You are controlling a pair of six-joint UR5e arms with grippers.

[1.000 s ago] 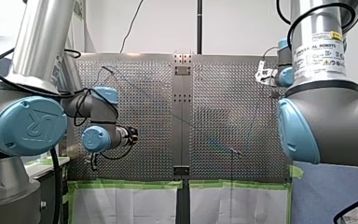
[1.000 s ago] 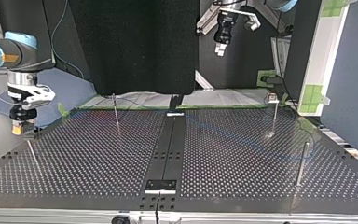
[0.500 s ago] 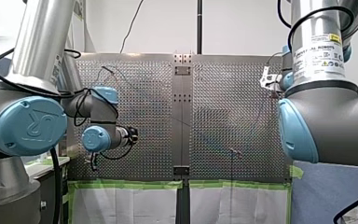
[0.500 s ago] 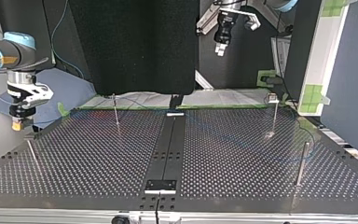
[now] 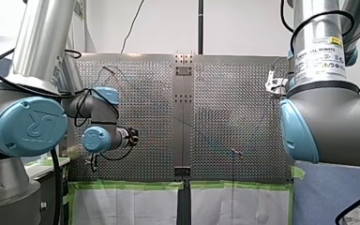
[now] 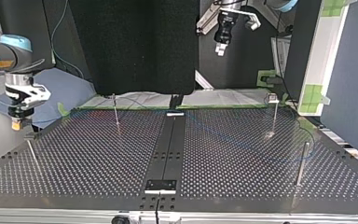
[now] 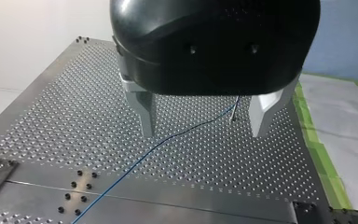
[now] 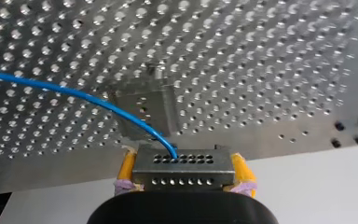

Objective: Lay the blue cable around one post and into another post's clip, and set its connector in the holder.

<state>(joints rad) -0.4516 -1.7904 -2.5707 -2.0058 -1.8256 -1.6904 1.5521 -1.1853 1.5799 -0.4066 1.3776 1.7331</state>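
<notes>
In the right wrist view my right gripper (image 8: 182, 161), with yellow pads, is shut on the metal connector (image 8: 186, 176). The blue cable (image 8: 74, 93) leaves the connector and runs off across the plate. A small metal holder block (image 8: 144, 116) sits on top of the left-edge post just ahead of the connector, apart from it. In the top view my right gripper (image 6: 17, 123) hangs over the table's left edge above the holder (image 6: 29, 136). My left gripper (image 7: 203, 122) is open, high over the cable (image 7: 135, 163), which runs to a thin post (image 7: 233, 116). In the top view my left gripper (image 6: 220, 48) hangs far back.
Thin posts stand on the perforated table (image 6: 98, 158): one at the back left (image 6: 116, 114), one with a clip on top at the back right (image 6: 273, 116), one at the right (image 6: 301, 163), and one at the left edge (image 6: 32, 156). A centre strip (image 6: 168, 149) runs front to back.
My right gripper, still holding the connector, has drifted towards the top view's left and a little upward. My left arm has not moved.
</notes>
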